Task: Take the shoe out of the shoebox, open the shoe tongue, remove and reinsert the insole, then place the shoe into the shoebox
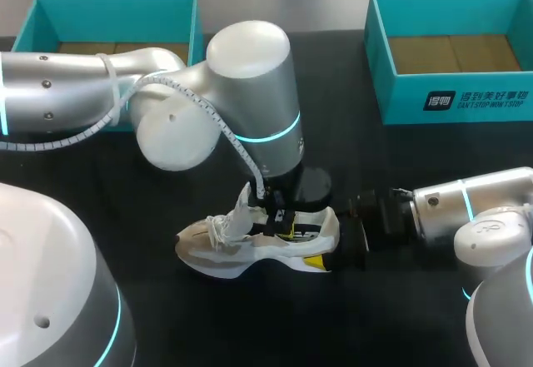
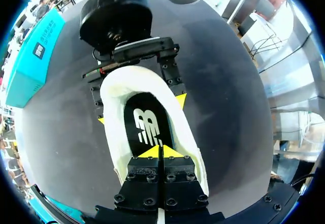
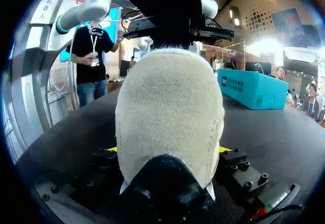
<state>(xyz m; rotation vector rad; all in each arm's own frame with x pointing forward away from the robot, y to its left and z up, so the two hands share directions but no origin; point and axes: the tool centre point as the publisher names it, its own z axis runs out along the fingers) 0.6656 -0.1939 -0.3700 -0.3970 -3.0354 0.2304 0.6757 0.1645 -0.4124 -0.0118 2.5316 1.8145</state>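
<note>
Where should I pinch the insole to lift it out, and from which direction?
I'd pinch the insole at its heel-end edge, coming straight down into the shoe: that end lies bare in the opening, and the right gripper clamps the heel from outside.

One shoe (image 1: 250, 255), two shoeboxes (image 1: 196, 30) (image 1: 400, 101), two tools (image 2: 160, 152) (image 3: 168, 149).

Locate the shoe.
Head view: the white fabric sneaker lies centrally on the black table, its heel clamped in the right gripper, the left gripper above its opening.
</note>
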